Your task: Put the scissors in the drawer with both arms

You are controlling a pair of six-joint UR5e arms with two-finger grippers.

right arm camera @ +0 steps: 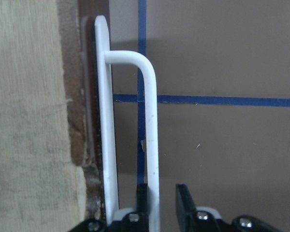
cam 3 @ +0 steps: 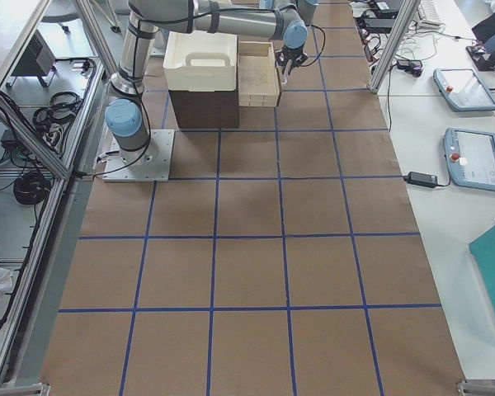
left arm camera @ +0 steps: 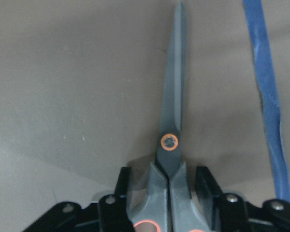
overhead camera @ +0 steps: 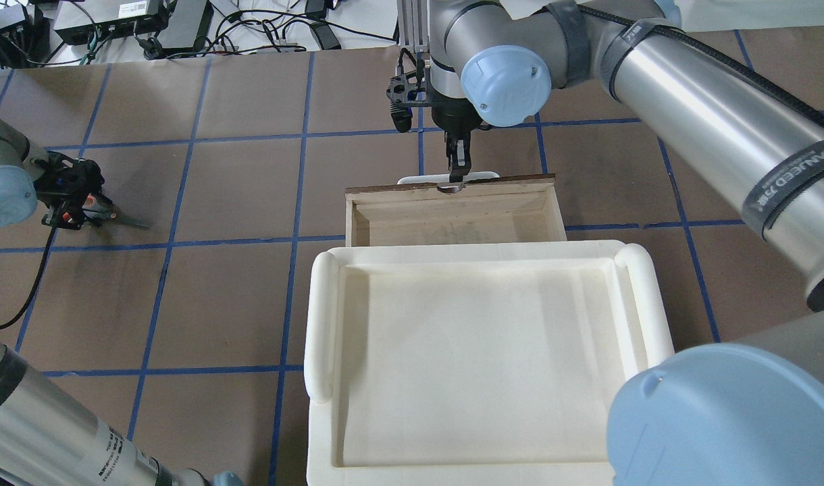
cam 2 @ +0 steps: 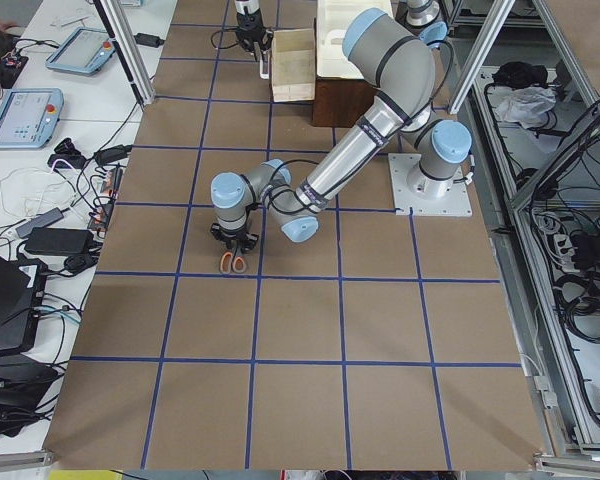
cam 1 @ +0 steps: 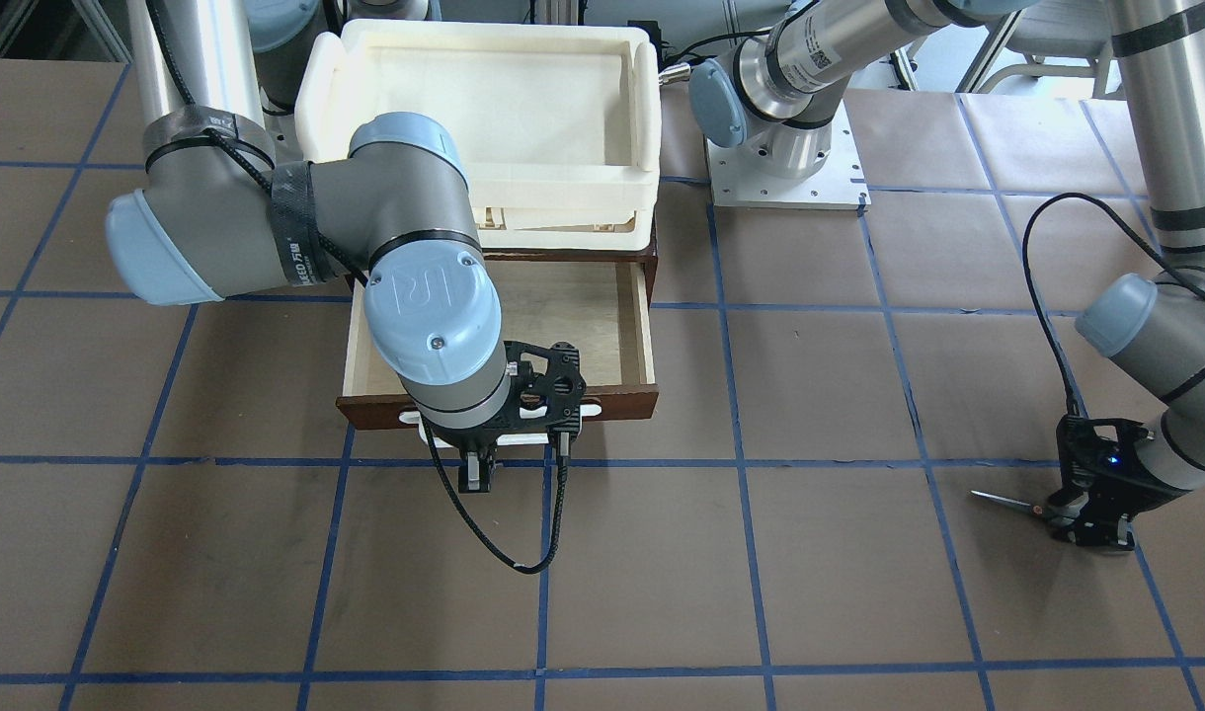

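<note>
The scissors [left arm camera: 171, 145] lie on the brown table with the blades closed, far to the drawer's side. My left gripper [left arm camera: 164, 186] is closing on their grey neck just behind the orange pivot. The pair also shows in the front view [cam 1: 1007, 501] and the overhead view [overhead camera: 125, 219]. The dark brown drawer [cam 1: 602, 306] stands pulled open, its pale interior empty. My right gripper [right arm camera: 162, 203] is open around the white bar handle [right arm camera: 150, 121], which touches one finger with a gap to the other.
A cream-white plastic tray [overhead camera: 321, 324] sits on top of the drawer's cabinet, behind the open drawer. The left arm's base plate [cam 1: 785, 183] is bolted beside the cabinet. Blue tape lines grid the brown table.
</note>
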